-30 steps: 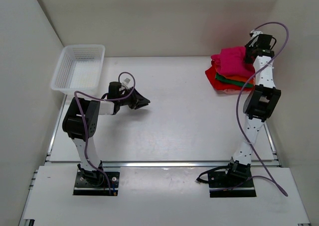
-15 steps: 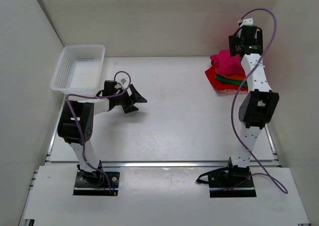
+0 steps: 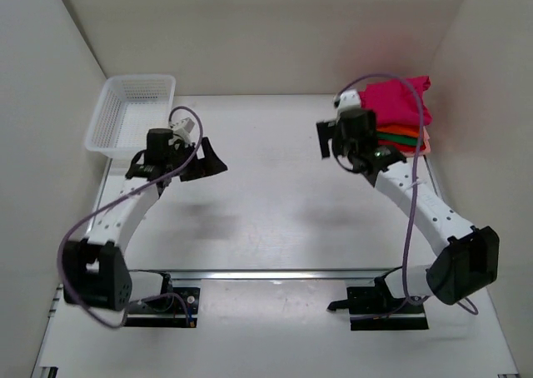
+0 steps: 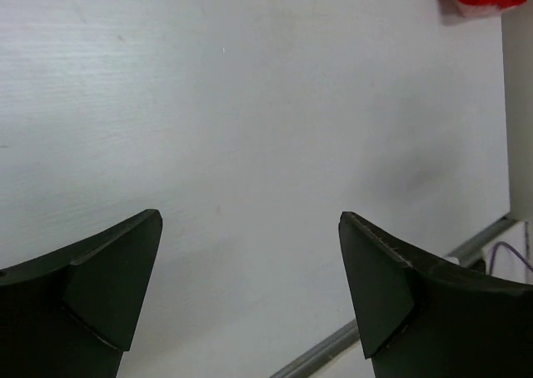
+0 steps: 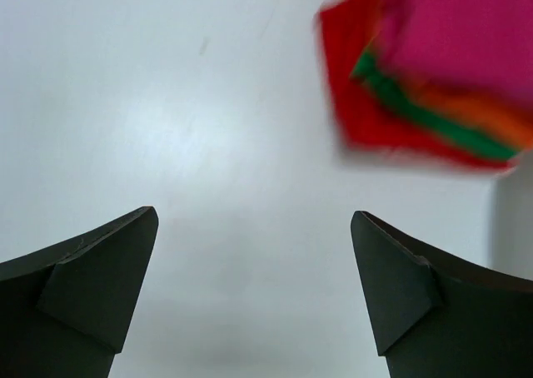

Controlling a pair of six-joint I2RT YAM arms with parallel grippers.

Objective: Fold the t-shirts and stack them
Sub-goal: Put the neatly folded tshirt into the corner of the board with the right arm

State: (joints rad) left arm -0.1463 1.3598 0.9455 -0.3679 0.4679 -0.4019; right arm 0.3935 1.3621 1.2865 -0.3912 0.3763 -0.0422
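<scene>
Left end effector and right end effector gape above white walled-in table

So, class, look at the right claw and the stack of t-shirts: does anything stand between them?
Nothing visible does. The right claw hangs open over the table, and only bare tabletop lies between it and the stack of t-shirts at the far right.
</scene>
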